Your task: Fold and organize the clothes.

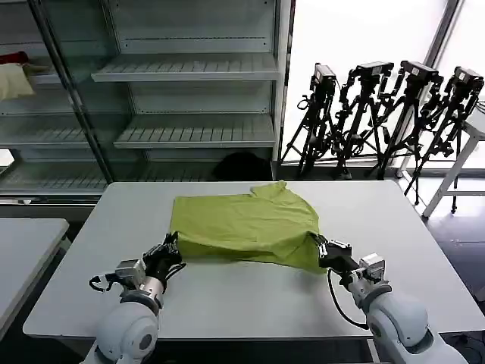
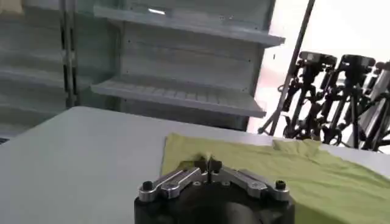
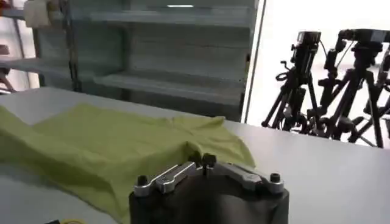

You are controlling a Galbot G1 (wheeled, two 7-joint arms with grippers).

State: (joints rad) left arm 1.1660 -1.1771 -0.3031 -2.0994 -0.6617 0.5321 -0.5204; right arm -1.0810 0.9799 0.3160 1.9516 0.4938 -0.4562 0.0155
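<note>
Pinching the lime-green short-sleeved shirt of thin soft fabric [image 1: 246,227] at both near corners, I hold it with each claw closed on cloth. My left claw [image 1: 168,249] grips the near-left corner, my right claw [image 1: 321,246] the near-right corner. The shirt lies spread across the middle of the pale grey surface [image 1: 227,299], a short sleeve [image 1: 271,187] toward the far edge, its near hem bunched between my claws.
</note>
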